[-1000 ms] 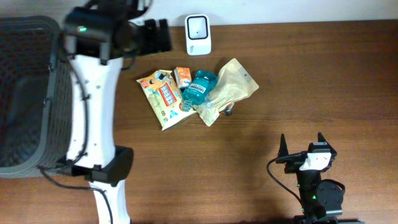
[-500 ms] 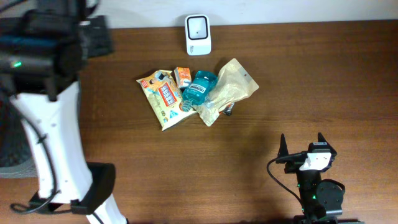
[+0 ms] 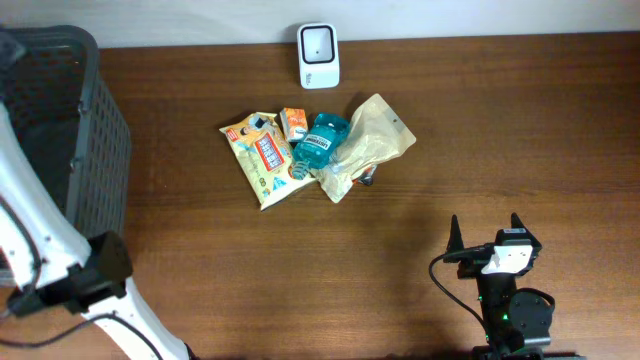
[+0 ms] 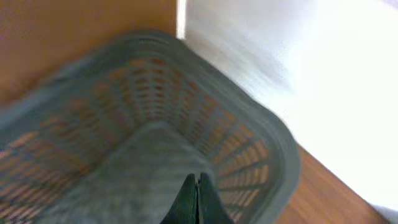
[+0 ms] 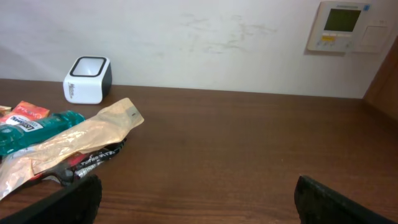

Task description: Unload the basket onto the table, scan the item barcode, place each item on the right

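A grey mesh basket stands well left of the white scanner, at the tabletop edge. The left wrist view looks into it, but blur hides whether anything lies inside. There the left hand hangs over the basket floor, fingers pressed together, pinching nothing visible. The items lie in a heap just in front of the scanner: a snack packet, a small orange box, a teal bottle and a tan pouch. The right hand rests far in front of the scanner, to its right, fingers spread and empty. Only the right wrist view clearly shows a dark wrapper under the pouch and a wall panel; only the overhead shows the snack packet.
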`<action>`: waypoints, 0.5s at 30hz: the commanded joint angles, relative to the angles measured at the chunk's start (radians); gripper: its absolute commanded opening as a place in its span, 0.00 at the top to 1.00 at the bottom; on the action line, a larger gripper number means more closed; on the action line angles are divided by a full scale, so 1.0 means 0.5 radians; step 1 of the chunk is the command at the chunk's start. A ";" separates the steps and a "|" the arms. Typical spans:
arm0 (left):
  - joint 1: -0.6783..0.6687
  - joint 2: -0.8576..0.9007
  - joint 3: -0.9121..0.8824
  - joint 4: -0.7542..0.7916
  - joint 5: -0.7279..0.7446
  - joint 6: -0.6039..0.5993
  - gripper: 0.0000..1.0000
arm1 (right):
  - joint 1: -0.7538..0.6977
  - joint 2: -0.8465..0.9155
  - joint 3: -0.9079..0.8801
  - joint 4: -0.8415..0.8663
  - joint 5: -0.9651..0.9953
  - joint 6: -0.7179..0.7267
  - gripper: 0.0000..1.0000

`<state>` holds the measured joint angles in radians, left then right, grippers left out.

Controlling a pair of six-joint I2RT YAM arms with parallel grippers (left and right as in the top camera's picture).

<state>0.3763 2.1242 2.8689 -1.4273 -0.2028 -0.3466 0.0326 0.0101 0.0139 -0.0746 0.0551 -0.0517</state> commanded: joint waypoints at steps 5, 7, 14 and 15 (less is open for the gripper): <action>-0.005 0.396 0.011 0.084 0.270 0.168 1.00 | 0.009 -0.014 -0.017 -0.008 0.003 0.014 0.02; -0.005 0.474 0.011 0.117 0.273 0.182 1.00 | 0.009 -0.014 -0.017 -0.008 0.003 0.014 0.02; -0.007 0.613 0.011 0.104 0.634 0.323 1.00 | 0.009 -0.014 -0.017 -0.008 0.003 0.014 0.02; -0.007 0.619 0.011 0.089 0.654 0.324 1.00 | 0.009 -0.014 -0.017 -0.008 0.003 0.014 0.02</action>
<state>0.3725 2.4119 2.8685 -1.3682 0.0113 -0.2447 0.0326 0.0101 0.0139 -0.0746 0.0551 -0.0525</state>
